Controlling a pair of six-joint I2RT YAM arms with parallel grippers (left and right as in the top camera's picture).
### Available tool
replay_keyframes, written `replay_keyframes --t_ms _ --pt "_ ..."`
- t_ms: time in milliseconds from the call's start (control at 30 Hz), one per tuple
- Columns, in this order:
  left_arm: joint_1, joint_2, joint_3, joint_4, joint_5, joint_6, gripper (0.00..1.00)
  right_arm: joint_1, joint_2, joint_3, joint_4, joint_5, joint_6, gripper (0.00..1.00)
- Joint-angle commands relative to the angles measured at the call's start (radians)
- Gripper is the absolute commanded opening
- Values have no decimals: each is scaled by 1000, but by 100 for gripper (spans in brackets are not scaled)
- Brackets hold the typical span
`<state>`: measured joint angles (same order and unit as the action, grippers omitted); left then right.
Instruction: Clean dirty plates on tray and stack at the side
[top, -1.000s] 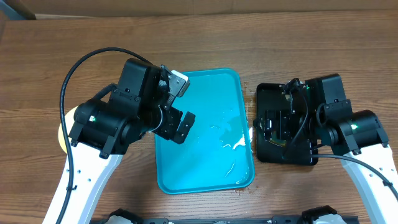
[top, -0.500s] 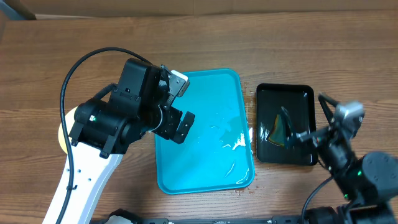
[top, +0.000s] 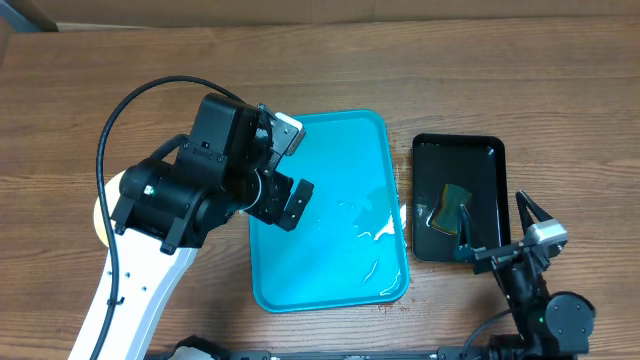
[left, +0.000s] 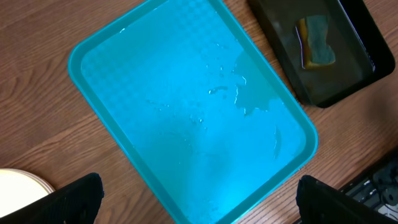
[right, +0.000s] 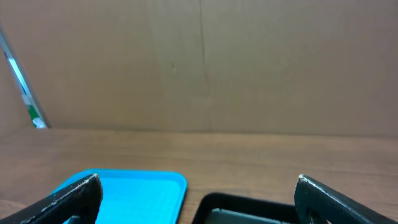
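Note:
The turquoise tray (top: 330, 240) lies mid-table, wet and with no plates on it; it also shows in the left wrist view (left: 186, 112) and the right wrist view (right: 124, 186). Only a pale plate edge (top: 100, 212) shows at the far left, mostly hidden under my left arm; the left wrist view shows its rim (left: 17, 186). I cannot tell how many plates lie there. My left gripper (top: 290, 170) hangs open and empty over the tray's left side (left: 199, 196). My right gripper (top: 492, 215) is open and empty at the front right, pointing level (right: 199, 199).
A smaller black tray (top: 490, 150) sits right of the turquoise one, with a yellow-green sponge (top: 455, 205) in it, also seen in the left wrist view (left: 317, 50). A cardboard wall stands behind the table.
My right arm has moved right from over the black tray to its front right corner, leaving the sponge lying there. The left arm has not moved.

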<state>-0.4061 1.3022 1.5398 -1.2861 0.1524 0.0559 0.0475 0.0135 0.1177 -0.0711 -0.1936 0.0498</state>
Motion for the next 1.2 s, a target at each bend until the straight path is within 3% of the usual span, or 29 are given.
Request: replay_keyframes --t_ms 0,200,367,733,900,1033,1067,1167 --pt "-3 2 15 3 -3 15 100 -3 -11 -91 105 13 -5 100" --pt "-3 2 15 3 -3 15 100 -3 -11 -110 105 21 -5 100" --pt "-3 2 15 3 -3 15 100 -3 -10 -109 3 21 -5 100" --pt "-2 2 15 3 -3 15 100 -3 -8 -109 5 21 -5 100" --pt "17 -127 -43 12 -157 23 100 -3 -8 -109 5 21 -5 100" --pt "171 -304 -207 198 -141 -54 100 -3 -8 -109 5 21 -5 100" --pt "260 -400 -325 327 -105 -71 100 -3 -8 -109 5 21 -5 100" --pt "338 -552 -517 518 -92 -71 100 -3 -8 -109 5 21 -5 100"
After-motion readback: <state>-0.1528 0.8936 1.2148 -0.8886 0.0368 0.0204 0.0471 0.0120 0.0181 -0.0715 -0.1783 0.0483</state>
